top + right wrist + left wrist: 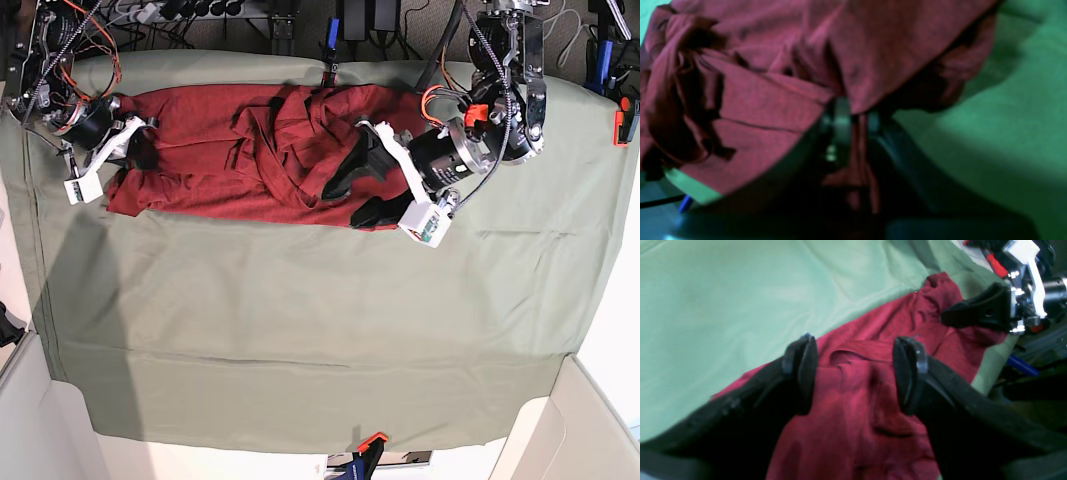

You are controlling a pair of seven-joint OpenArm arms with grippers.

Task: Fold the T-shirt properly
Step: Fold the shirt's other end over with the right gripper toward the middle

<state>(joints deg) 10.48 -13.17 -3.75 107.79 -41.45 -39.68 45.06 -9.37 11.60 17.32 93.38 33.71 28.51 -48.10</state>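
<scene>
Here the T-shirt (230, 150) lies bunched along the far edge of the green sheet (300, 320).

- I count one dark red T-shirt (220, 150).
- I see one pale green cloth sheet (300, 320) under it.
- I have two grippers: left gripper (352, 187), right gripper (138, 148).
- I spot three clamps (372, 441) at the sheet edges.

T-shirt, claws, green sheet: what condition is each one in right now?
T-shirt: crumpled and bunched, not yet folded, stretched along the far side of the sheet.
Left gripper: open, jaws spread above the red fabric, holding nothing.
Right gripper: shut on a fold of the shirt's fabric.
Pale green sheet: spread across the table, lightly wrinkled, lying under the shirt.
</scene>
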